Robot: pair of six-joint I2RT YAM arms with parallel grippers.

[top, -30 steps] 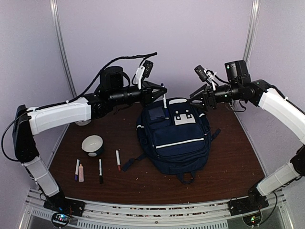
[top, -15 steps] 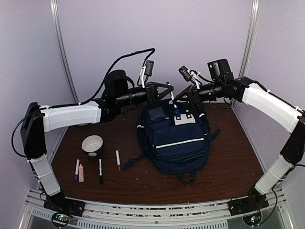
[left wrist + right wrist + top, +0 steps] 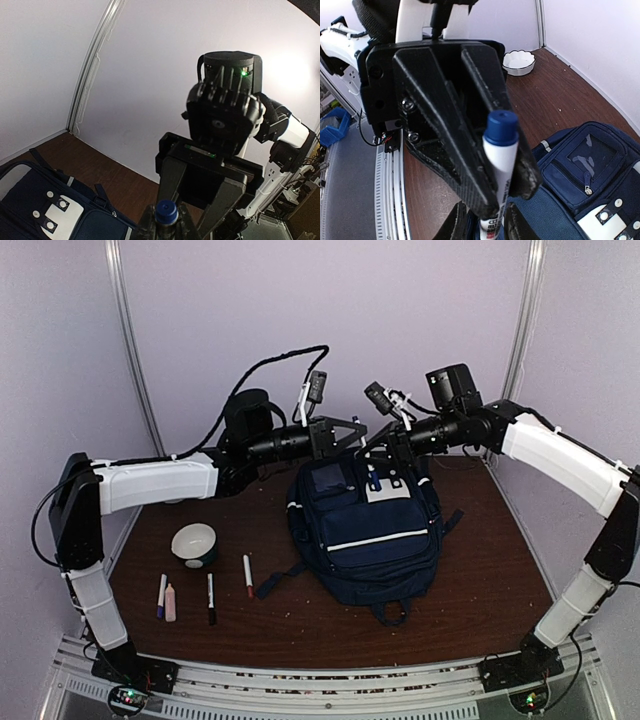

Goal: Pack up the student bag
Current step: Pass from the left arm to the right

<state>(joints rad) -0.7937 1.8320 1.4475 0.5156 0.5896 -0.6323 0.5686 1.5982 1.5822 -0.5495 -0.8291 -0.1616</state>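
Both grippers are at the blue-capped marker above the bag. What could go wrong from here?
1. The left gripper holds the marker, while the right gripper has its fingers on either side of the lower end. I can't tell if they grip. Releasing too soon would likely drop it onto the student bag, where it could roll off.
2. The grippers sit very close together, so a small misalignment may knock fingers or twist the marker loose.

White shells clad the left arm [image 3: 150, 482] and right arm [image 3: 556, 456] between black joints. A black cable [image 3: 268, 365] loops at eleven o'clock. The black left claw [image 3: 506, 199] shows screw heads.
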